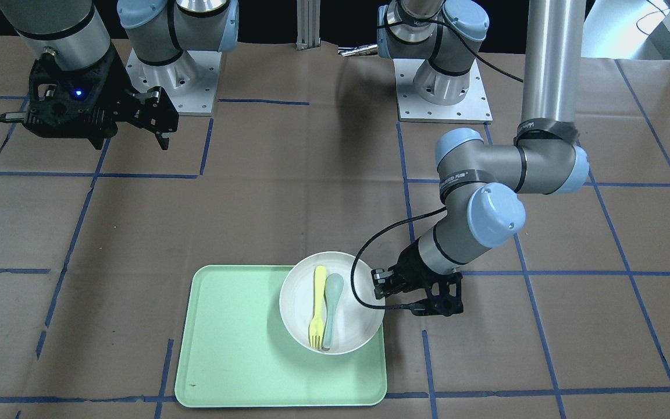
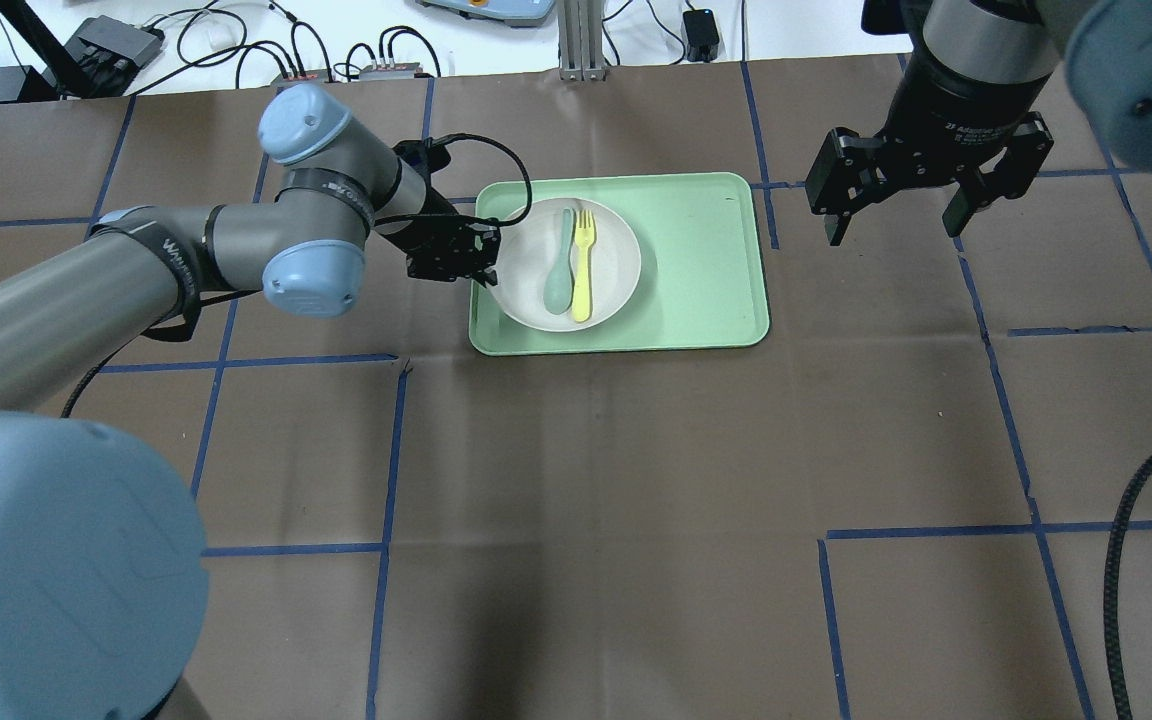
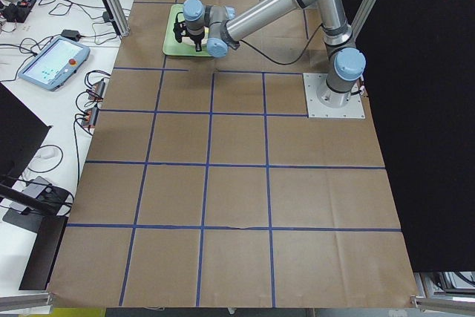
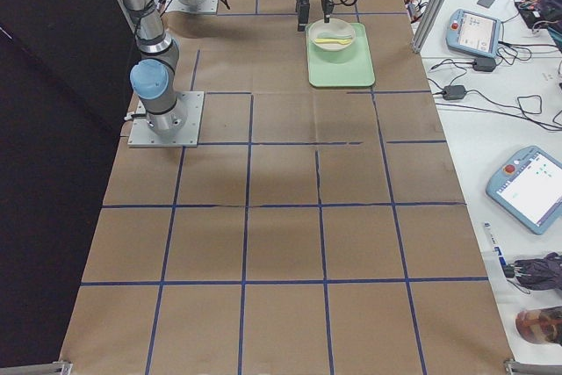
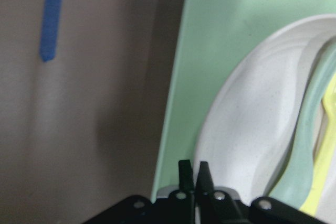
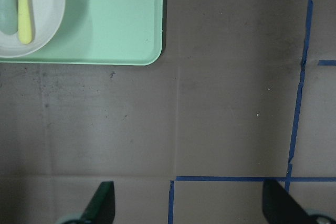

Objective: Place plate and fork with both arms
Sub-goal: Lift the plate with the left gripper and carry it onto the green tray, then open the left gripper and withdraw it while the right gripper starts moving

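The off-white plate (image 1: 297, 302) is held just above the mint-green tray (image 1: 236, 349), at the tray's end nearest my left arm. The pale-yellow fork (image 1: 317, 305) lies in the plate beside a teal-grey spoon (image 1: 332, 305). My left gripper (image 1: 378, 285) is low at the plate's edge; in the left wrist view (image 5: 193, 174) its fingers are closed on the plate's rim (image 5: 231, 129). My right gripper (image 2: 893, 230) is open and empty, held high over bare table to the side of the tray (image 2: 706, 270). The fork (image 6: 23, 9) also shows in the right wrist view.
Brown paper with a blue tape grid (image 2: 576, 500) covers the table. The two arm bases (image 1: 442, 87) stand at the robot's side. Operator tables with teach pendants (image 4: 479, 32) lie beyond the table's far edge.
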Tool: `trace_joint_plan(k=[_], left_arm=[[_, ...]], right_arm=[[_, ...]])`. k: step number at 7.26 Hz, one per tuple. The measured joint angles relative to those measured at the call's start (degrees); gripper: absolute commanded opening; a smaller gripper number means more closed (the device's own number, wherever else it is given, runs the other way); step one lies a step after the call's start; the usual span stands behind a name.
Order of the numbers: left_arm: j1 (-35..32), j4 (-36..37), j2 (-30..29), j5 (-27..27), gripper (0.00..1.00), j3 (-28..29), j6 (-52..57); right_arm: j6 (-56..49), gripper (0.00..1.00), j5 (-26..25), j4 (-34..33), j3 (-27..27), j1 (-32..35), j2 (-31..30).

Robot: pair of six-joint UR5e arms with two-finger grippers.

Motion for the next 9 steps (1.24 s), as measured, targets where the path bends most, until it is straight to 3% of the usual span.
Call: trace_joint_plan(k=[2, 3, 4, 5, 7, 9], left_arm=[[-2.39, -0.15, -4.07, 0.06, 0.06, 4.73, -1.24], [-2.7, -0.17, -4.66, 0.03, 0.29, 5.42, -1.36], [-2.8, -0.17, -4.87, 0.03, 0.94, 5.63, -1.4], [-2.81, -0.17, -4.75, 0.06, 0.99, 5.65, -1.37], [-2.8, -1.41, -1.74, 0.42, 0.99, 4.33, -1.18], [-2.63, -10.91, 6.54, 5.9, 0.99, 3.0, -0.16]], right_arm=[[-0.01, 1.0, 0.02, 0.02, 0.05, 0.02, -0.04], [0.01, 1.0, 0.06, 0.02, 0.07, 0.03, -0.05], [0.03, 1.0, 0.08, 0.02, 0.07, 0.03, -0.05], [0.04, 1.0, 0.08, 0.02, 0.08, 0.03, -0.05], [0.0, 1.0, 0.09, 0.02, 0.08, 0.03, -0.06], [-0.02, 1.0, 0.2, 0.0, 0.08, 0.0, -0.06]])
